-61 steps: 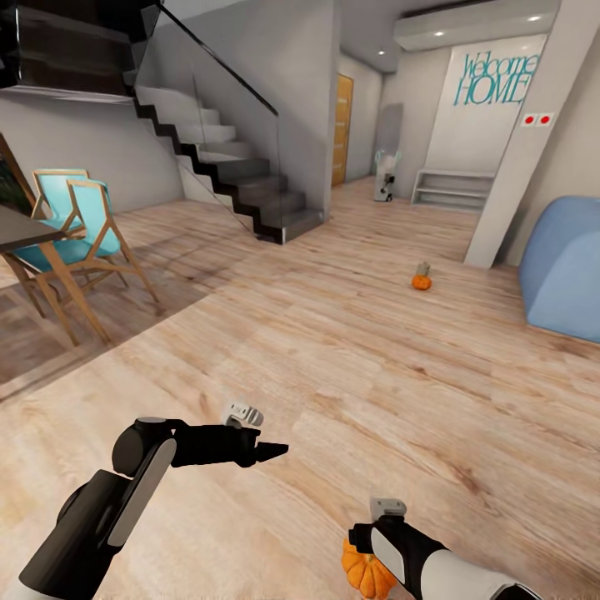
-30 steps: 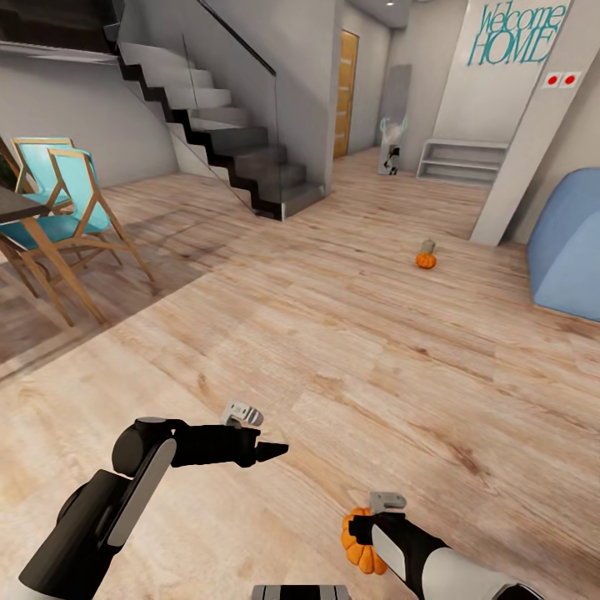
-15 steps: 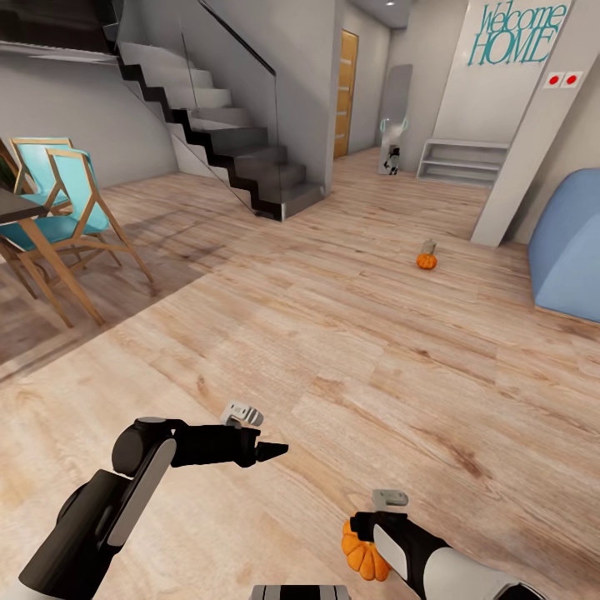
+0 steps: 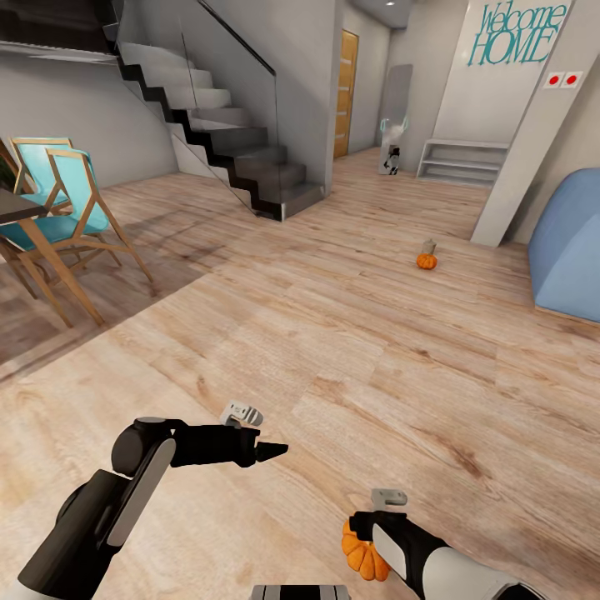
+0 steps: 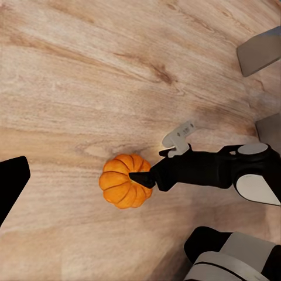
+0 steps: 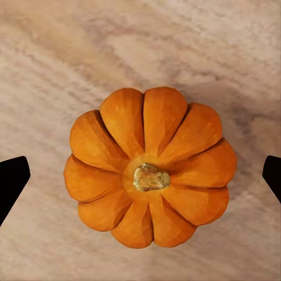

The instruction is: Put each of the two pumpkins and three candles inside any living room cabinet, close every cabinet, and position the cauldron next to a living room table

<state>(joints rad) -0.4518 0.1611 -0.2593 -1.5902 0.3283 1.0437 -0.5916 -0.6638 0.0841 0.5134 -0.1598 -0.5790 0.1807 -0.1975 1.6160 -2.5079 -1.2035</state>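
Observation:
An orange ribbed pumpkin (image 4: 358, 552) (image 5: 120, 187) (image 6: 149, 170) lies on the wood floor close in front of me. My right gripper (image 4: 357, 528) (image 5: 140, 177) (image 6: 143, 178) hovers straight over it, open. Its two black fingertips (image 6: 12, 181) stand wide apart on either side, clear of the pumpkin. My left gripper (image 4: 273, 451) is held out over bare floor with nothing in it, and one black finger (image 5: 12, 186) sits at the frame edge. Farther off lies a second pumpkin (image 4: 427, 262), with a grey candle (image 4: 428, 246) right behind it.
Teal chairs (image 4: 71, 208) and a dark table edge (image 4: 17, 207) stand at the left. A staircase (image 4: 242, 158) rises at the back. A blue sofa (image 4: 571, 250) and a pillar (image 4: 521, 142) are at the right, with a white shelf bench (image 4: 462, 161) beyond.
The camera tilted down at first, shifting the whole view. Since then my right gripper has stayed over the near pumpkin. The left arm has stayed still.

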